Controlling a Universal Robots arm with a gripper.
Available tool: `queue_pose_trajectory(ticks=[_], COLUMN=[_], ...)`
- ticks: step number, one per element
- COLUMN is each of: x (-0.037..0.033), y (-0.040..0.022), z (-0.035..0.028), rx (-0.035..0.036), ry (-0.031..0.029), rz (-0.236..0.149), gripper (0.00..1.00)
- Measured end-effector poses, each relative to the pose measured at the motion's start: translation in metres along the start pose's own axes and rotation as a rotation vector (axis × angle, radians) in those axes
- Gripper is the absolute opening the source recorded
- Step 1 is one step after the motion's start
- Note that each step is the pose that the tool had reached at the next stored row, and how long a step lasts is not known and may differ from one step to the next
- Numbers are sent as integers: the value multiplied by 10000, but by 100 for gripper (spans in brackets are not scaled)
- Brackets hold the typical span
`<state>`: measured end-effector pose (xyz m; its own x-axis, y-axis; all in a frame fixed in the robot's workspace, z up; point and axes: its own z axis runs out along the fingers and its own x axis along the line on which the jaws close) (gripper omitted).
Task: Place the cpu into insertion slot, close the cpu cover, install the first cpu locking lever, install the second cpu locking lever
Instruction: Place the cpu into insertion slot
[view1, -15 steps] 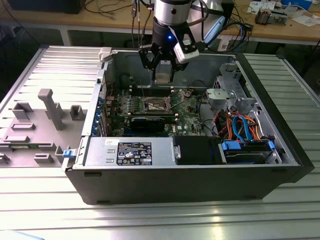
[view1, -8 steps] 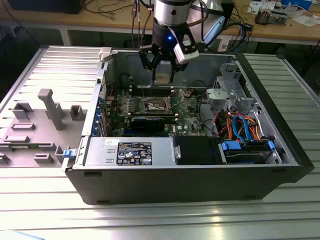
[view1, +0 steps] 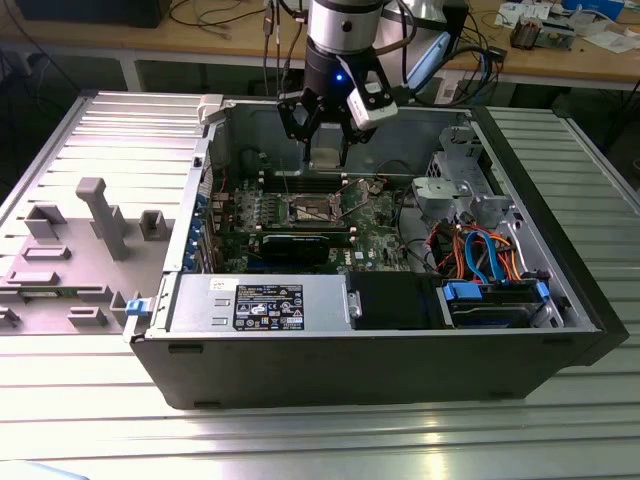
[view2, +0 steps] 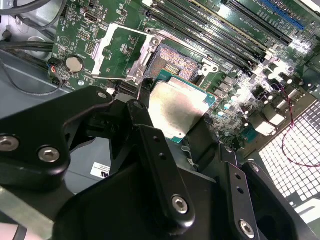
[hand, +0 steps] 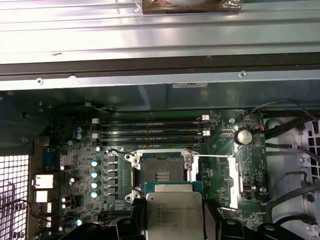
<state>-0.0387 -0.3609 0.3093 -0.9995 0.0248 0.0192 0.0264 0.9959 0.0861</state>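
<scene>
Hovering inside the open computer case (view1: 350, 360), the gripper (view1: 326, 150) pinches the cpu (view2: 176, 107) flat by two edges; the empty insertion slot (view2: 175, 62) lies just below, cpu cover (view2: 101, 50) flipped open beside it.

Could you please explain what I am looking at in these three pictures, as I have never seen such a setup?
A robot arm works over an open computer case lying on a ribbed metal table. The exterior view looks on from off the arm; both wrist views ride on the arm and look at the green board. Its end effector grips the cpu, a flat silvery chip, above the board near the empty slot. The cover is flipped open.
</scene>
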Motion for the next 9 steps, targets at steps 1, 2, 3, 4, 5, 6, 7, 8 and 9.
queue_pose_trajectory(ticks=[1, 2, 3, 4, 5, 6, 7, 8, 9], x=[0, 0, 0, 0, 0, 0, 0, 0, 0], y=[0, 0, 0, -1, -1, -1, -1, -1, -1], z=[2, 3, 6, 8, 9, 11, 13, 15, 18], rx=[1, 1, 0, 1, 1, 1, 0, 0, 1], ry=[0, 0, 0, 0, 0, 0, 0, 0, 0], rz=[1, 0, 0, 0, 0, 0, 0, 0, 0], gripper=[55, 55, 55, 55, 55, 55, 55, 55, 55])
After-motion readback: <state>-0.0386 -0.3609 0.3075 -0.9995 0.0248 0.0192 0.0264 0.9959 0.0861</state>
